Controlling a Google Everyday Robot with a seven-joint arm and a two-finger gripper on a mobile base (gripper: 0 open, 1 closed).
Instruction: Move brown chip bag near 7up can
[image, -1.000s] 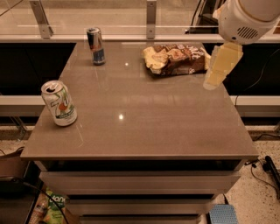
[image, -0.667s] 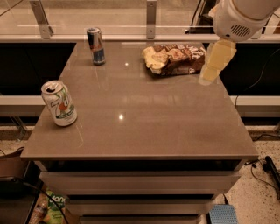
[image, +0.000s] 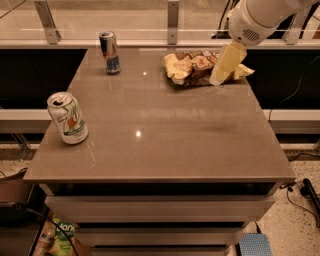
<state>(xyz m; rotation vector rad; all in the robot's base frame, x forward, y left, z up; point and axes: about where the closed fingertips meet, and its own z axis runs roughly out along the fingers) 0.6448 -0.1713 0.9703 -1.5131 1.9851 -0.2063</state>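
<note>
The brown chip bag (image: 192, 66) lies crinkled at the table's far right, dark in the middle with pale yellow ends. My gripper (image: 221, 75) hangs from the white arm at the top right, over the bag's right part, with its pale yellow fingers (image: 226, 62) pointing down and left. Part of the bag is hidden behind it. The 7up can (image: 67, 118), white with green and orange-red marks, stands upright near the table's left edge, far from the bag.
A slim blue-and-silver can (image: 109, 52) stands at the far left of the grey table (image: 165, 140). A glass rail with metal posts (image: 172, 20) runs behind the table. Drawers sit under the table top; cables lie on the floor at the right.
My gripper has moved left and toward the far edge, from beside the bag's right end to over the bag. The bag and both cans have not moved.
</note>
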